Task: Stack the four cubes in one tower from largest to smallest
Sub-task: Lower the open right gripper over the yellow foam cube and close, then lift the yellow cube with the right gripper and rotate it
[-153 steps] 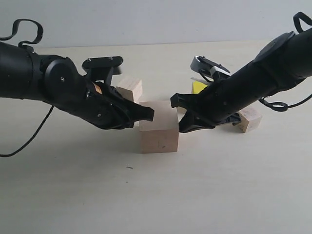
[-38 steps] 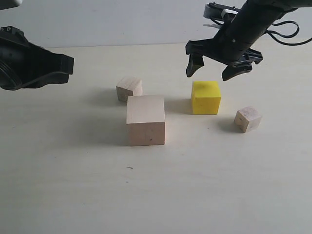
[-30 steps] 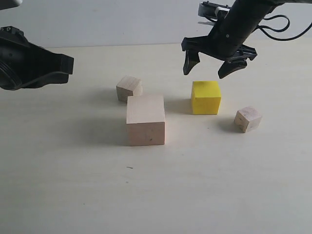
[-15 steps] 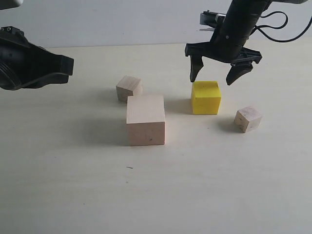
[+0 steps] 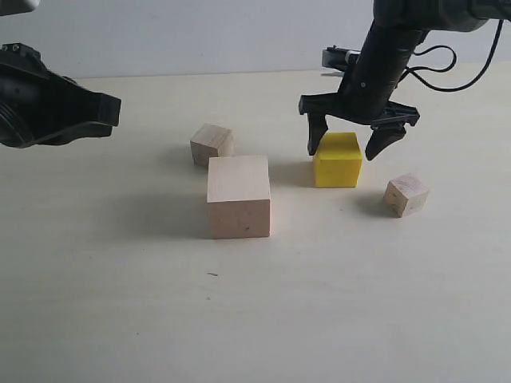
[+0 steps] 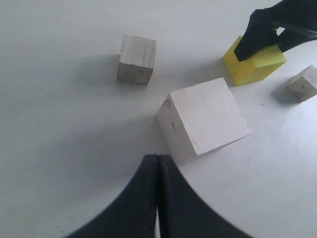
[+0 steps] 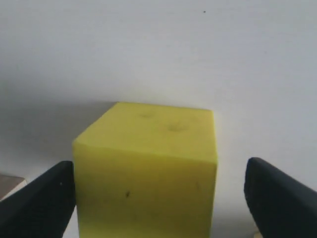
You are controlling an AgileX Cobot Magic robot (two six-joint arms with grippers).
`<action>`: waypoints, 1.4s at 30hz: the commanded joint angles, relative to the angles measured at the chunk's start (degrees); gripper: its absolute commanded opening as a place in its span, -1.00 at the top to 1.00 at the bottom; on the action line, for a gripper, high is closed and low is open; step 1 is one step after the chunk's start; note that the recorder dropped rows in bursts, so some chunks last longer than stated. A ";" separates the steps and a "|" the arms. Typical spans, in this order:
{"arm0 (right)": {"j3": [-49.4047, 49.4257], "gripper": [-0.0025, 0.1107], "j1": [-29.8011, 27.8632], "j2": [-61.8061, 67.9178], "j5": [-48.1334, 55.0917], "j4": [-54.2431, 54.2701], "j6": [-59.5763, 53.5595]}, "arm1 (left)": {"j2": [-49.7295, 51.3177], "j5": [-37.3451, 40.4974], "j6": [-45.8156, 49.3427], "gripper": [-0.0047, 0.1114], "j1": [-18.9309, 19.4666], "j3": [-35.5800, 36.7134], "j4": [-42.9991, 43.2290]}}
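Right gripper (image 5: 342, 152) wide open, straddling yellow cube (image 5: 337, 166), one finger at each side, nothing gripped. Left gripper (image 5: 116, 108) shut and empty, up at far left, well apart from every cube. Yellow cube on table (image 5: 239, 319), near right of large cube (image 5: 239, 195); small cube (image 5: 211, 144) just behind large cube, other small cube (image 5: 406, 195) near yellow cube's right.

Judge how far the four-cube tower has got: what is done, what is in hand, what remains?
Done: nothing stacked; the large cube, yellow cube and two small cubes sit apart on the table. In hand: the open right gripper straddles the yellow cube, not closed on it; the left gripper is shut and empty. Left: yellow onto large, then both small cubes.
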 commanded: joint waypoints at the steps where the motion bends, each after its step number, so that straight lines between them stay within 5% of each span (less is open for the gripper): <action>1: -2.55 -0.57 1.72 0.73 -1.18 0.10 -0.99 | -0.47 -0.28 0.57 0.92 0.20 0.34 -0.11; 16: -6.49 -0.53 3.58 3.92 4.93 -7.66 2.10 | -0.71 0.06 0.57 0.92 0.20 0.34 -0.11; 23: -6.49 0.07 3.58 3.92 5.17 -7.66 1.99 | -0.71 0.06 0.57 0.92 0.20 0.34 -0.11; 29: -6.49 0.96 3.58 3.51 5.31 -7.66 -0.91 | -0.71 0.06 0.57 0.92 0.20 0.34 -0.11; 36: -6.49 0.96 2.55 -2.82 5.31 -6.64 -9.16 | -0.71 0.00 0.57 0.92 0.20 0.34 -0.40; 42: -5.04 0.96 -1.16 -8.57 3.09 9.23 -20.40 | -0.81 1.03 0.57 0.92 0.20 0.34 -1.94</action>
